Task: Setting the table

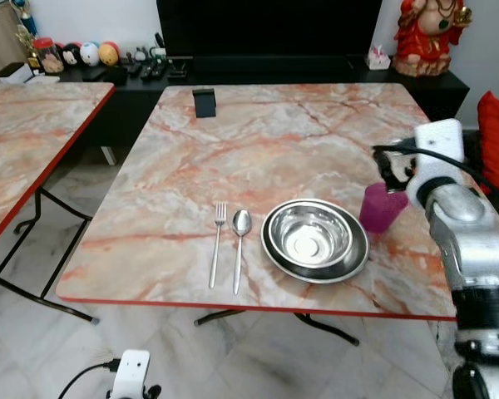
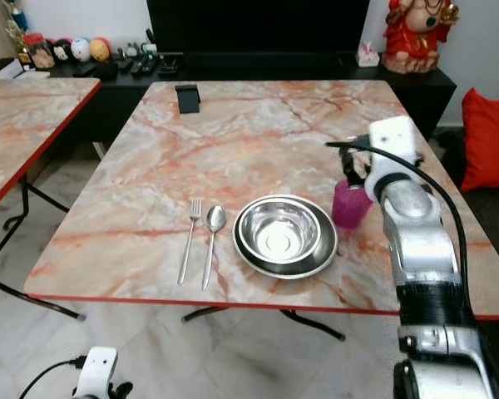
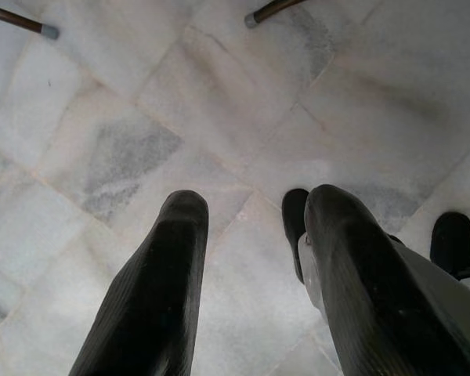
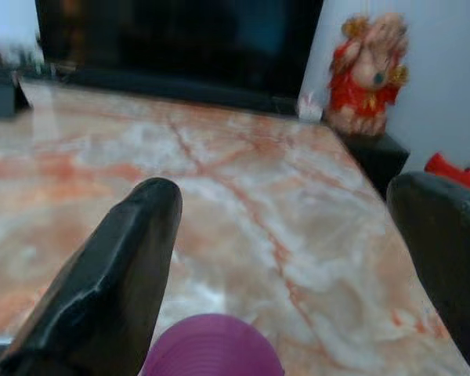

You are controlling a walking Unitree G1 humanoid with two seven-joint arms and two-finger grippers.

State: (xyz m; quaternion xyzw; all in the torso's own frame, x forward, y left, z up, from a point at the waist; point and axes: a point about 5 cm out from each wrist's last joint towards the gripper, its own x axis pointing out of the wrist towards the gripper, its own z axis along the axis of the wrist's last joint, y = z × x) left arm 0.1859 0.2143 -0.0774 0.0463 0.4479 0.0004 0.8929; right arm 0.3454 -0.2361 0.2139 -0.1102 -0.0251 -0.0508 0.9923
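The marble-patterned bench (image 1: pixel 258 150) with its red edge spreads beyond the right gripper (image 4: pixel 282 274); its jaws stand wide apart, touching nothing; a round purple cup (image 4: pixel 211 345) sits between and just below them, not gripped; beside the cup, away from the jaws, lie two nested shiny steel bowls (image 1: pixel 314 239), then a steel spoon (image 1: pixel 240 241) and fork (image 1: pixel 217 241) side by side; a small black stand (image 1: pixel 204 101) sits at the far edge; the left gripper (image 3: pixel 251 290) hangs over pale marble floor tiles (image 3: pixel 141 117), jaws parted and empty
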